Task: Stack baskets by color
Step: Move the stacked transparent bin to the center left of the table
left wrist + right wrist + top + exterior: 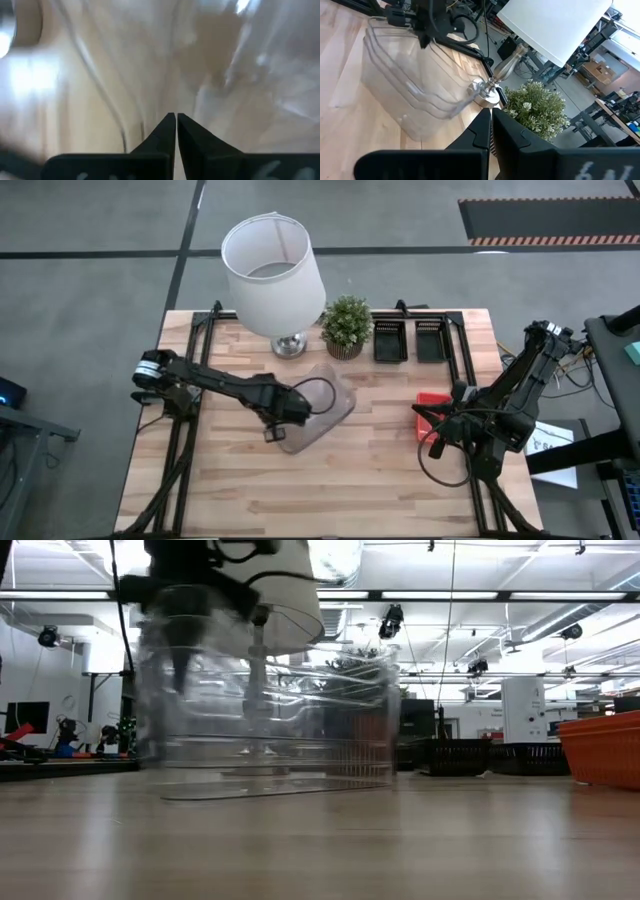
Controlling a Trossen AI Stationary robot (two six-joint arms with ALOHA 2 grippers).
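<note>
A clear basket [322, 405], seemingly more than one nested, sits tilted at the table's middle, in front of the lamp. My left gripper [283, 423] comes down on its near-left end and is shut on it [176, 120]. A red-orange basket [432, 399] lies at the right, partly under my right arm. My right gripper [430, 430] hovers beside it, shut [491, 116], with nothing seen between its fingers. Two black baskets [390, 340] [430, 340] rest on their bottoms side by side at the far edge. My left gripper pinches the clear basket's wall at the rim [415, 47] of its near-left end between its two fingers. The fingers come from above, pointing steeply down. The basket hangs tilted, the held end raised; its other end [427, 127] is low, at or near the table.
A white-shaded lamp [275, 270] on a metal foot [290, 346] and a small potted plant [347, 325] stand at the far middle, just behind the clear basket. Black frame rails [190, 380] run along both table sides. Bare wood [340, 490] lies toward the near edge.
</note>
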